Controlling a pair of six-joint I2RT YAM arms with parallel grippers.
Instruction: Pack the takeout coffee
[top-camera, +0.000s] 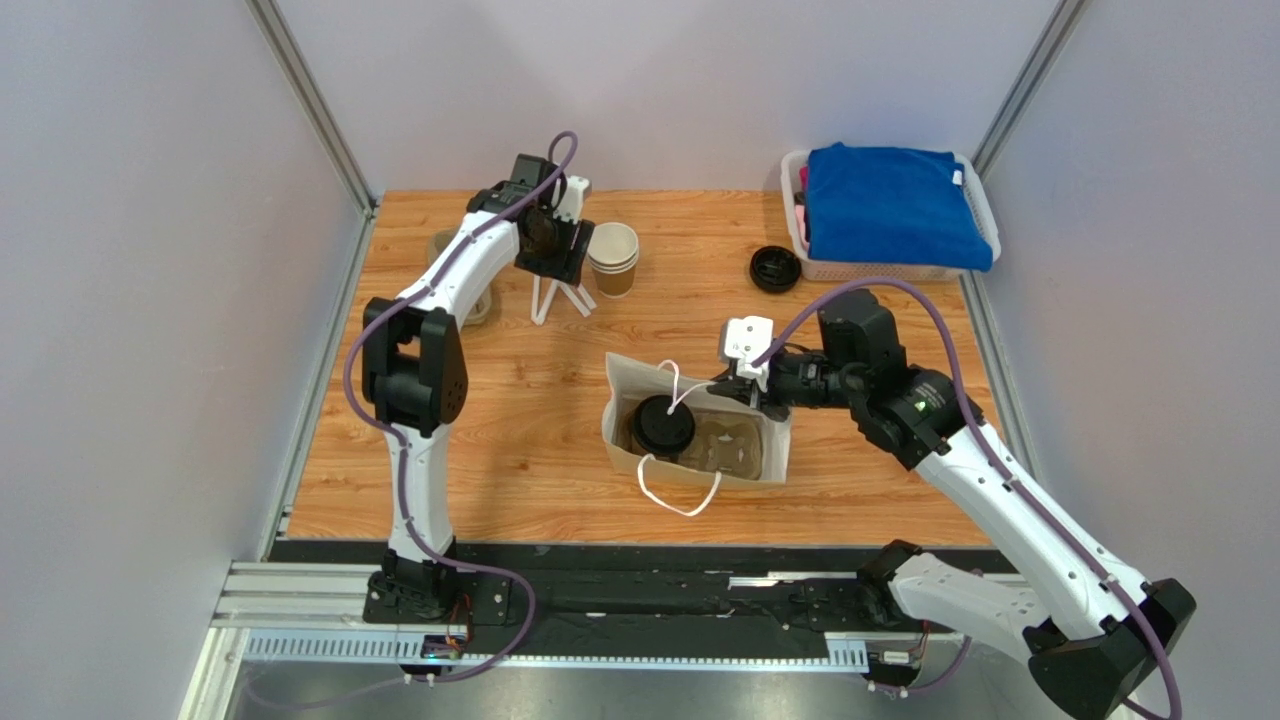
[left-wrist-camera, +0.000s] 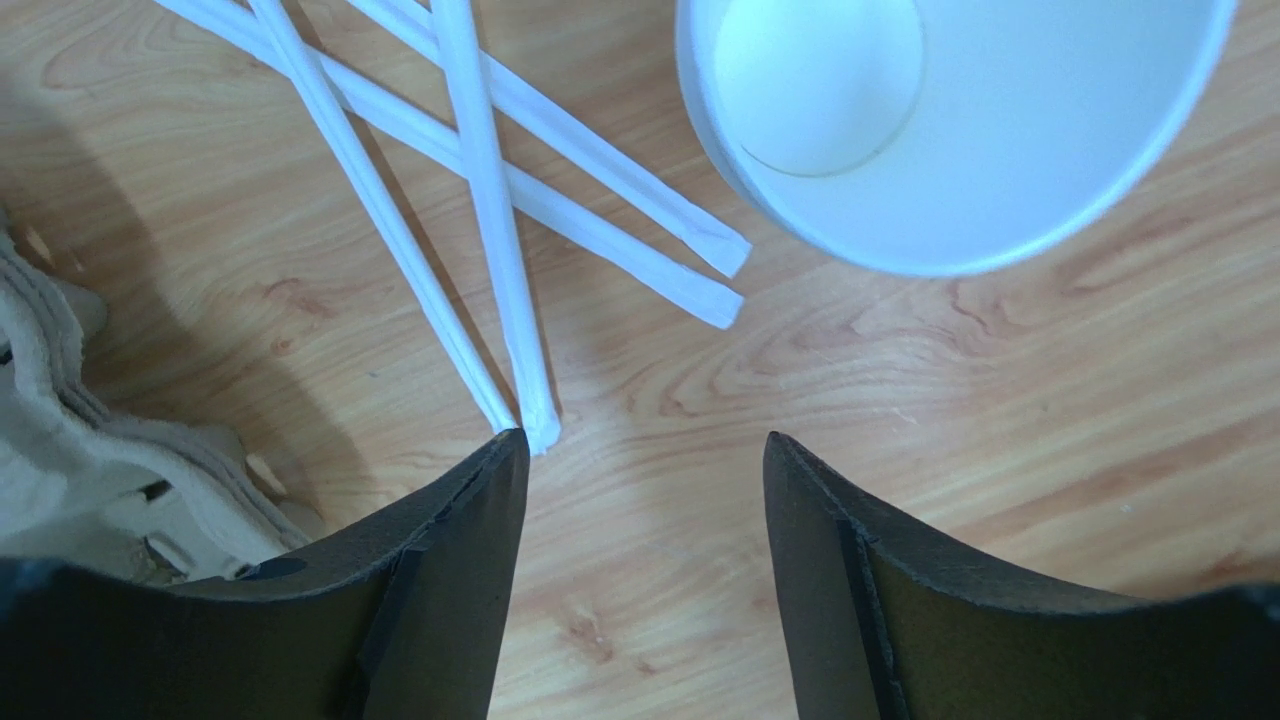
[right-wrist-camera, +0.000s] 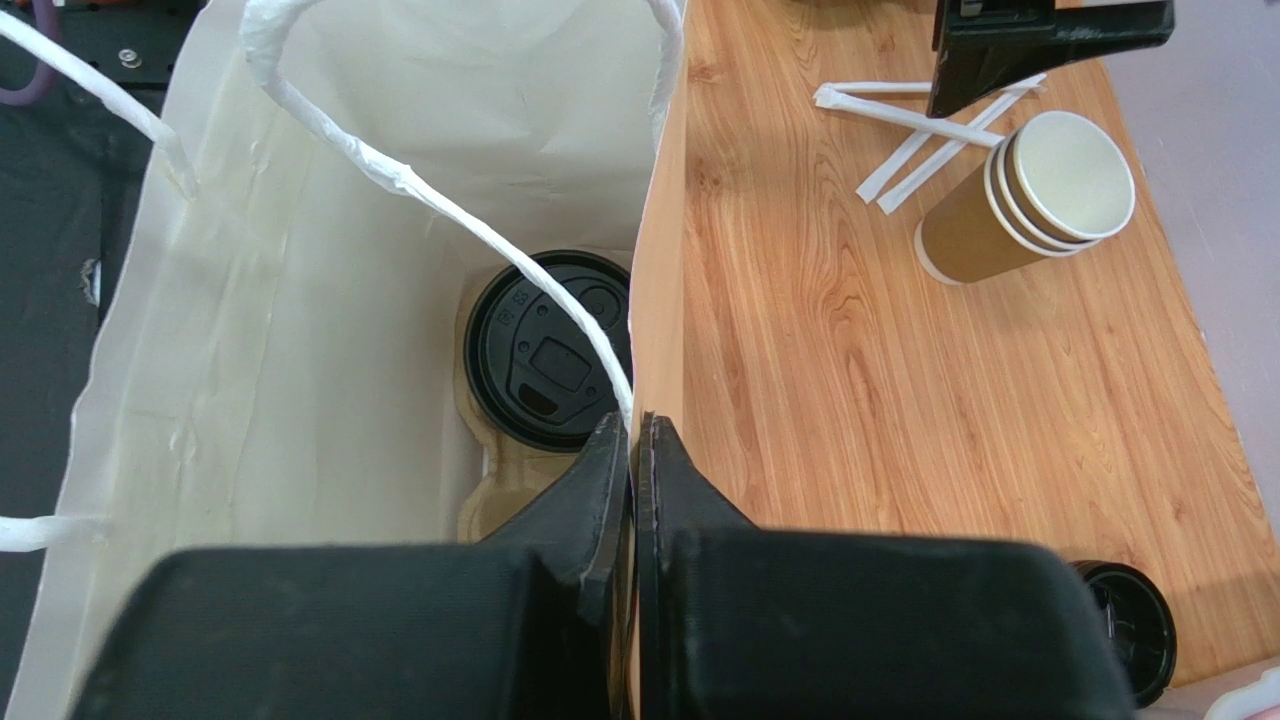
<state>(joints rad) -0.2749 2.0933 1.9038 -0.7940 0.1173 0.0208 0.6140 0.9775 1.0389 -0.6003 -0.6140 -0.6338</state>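
Note:
The takeout coffee (top-camera: 661, 426), a cup with a round black lid, stands inside the white paper bag (top-camera: 624, 383) at the table's middle. In the right wrist view the black lid (right-wrist-camera: 544, 350) shows deep in the bag, set in a brown cardboard carrier (right-wrist-camera: 504, 503). My right gripper (top-camera: 747, 387) is shut on the bag's back rim (right-wrist-camera: 657, 270), its jaws (right-wrist-camera: 633, 428) pinching the paper by the handle. My left gripper (top-camera: 559, 263) is open and empty at the back of the table, its jaws (left-wrist-camera: 646, 443) well above the wood beside white wrapped straws (left-wrist-camera: 496, 225).
A stack of lidless brown cups (top-camera: 613, 257) stands right of the left gripper. A loose black lid (top-camera: 775, 269) lies further right. A white basket (top-camera: 793, 225) with blue cloth (top-camera: 894, 203) sits back right. A cardboard carrier (left-wrist-camera: 90, 450) lies left of the left gripper.

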